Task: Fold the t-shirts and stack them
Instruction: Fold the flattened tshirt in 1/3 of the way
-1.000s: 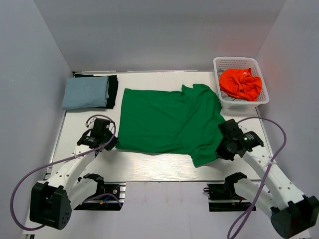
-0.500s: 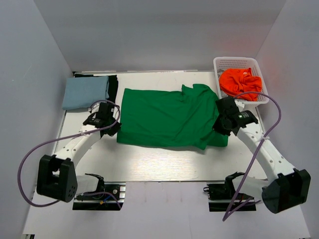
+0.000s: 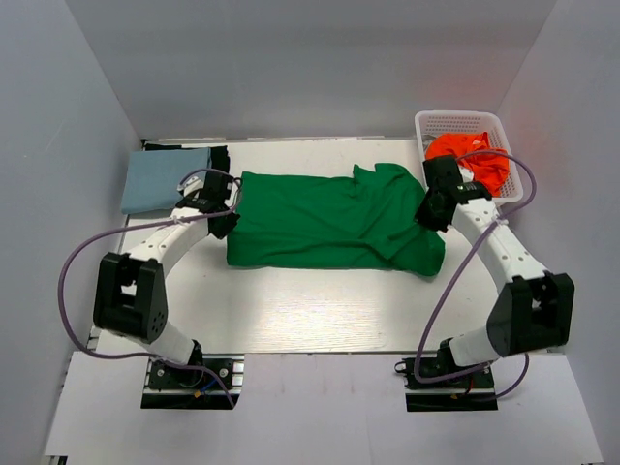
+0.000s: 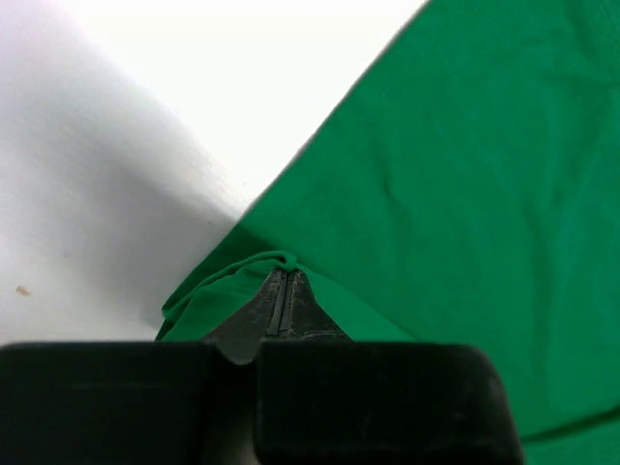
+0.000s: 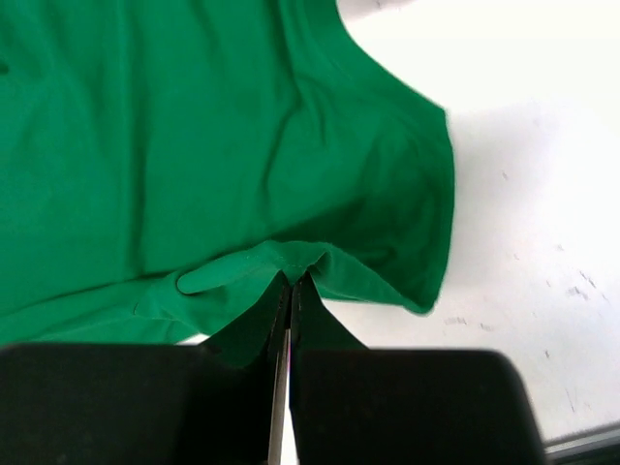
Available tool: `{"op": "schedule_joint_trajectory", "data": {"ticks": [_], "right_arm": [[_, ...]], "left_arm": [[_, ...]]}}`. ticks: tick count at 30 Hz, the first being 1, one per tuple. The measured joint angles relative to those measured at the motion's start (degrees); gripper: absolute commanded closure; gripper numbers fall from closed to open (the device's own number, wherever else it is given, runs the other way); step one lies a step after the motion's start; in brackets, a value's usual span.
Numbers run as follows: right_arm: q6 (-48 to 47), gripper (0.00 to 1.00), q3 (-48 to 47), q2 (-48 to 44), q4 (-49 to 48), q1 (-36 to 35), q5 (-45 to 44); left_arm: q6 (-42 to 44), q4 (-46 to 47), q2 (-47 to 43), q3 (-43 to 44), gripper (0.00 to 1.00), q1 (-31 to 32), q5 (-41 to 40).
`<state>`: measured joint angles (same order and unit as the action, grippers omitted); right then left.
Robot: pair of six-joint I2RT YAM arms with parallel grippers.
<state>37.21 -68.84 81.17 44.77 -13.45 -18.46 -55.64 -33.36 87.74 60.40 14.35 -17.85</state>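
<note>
Seen from above, the green t-shirt lies mid-worktop, its long axis left to right, hem left and, we judge, neck right. The left tool and right tool grip its ends. In each wrist view the jaws are clamped tight around a green fold. We should carry both ends evenly toward the far edge, keeping the cloth taut for a straight crease.

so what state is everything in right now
green shirt, part folded, near edge lifted at both ends
blue shirt, folded, top of stack
black shirt, under the blue shirt, mostly hidden
orange shirt, crumpled in the basket
left fingers, shut on green shirt
right fingers, shut on green shirt
</note>
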Motion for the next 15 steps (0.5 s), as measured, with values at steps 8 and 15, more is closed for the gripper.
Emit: {"op": "schedule_joint_trajectory", "data": {"ticks": [8,15], "right_arm": [[-4.8,1.0,-5.5,11.9,-3.4,3.3,4.9],[-12.4,0.56,-19.5,26.1,-4.9,3.8,2.1]], "left_arm": [[0.2,0.8,11.3,7.7,0.98,0.0,-2.5],[3.2,0.9,21.1,17.2,0.24,-0.4,-4.6]]}}
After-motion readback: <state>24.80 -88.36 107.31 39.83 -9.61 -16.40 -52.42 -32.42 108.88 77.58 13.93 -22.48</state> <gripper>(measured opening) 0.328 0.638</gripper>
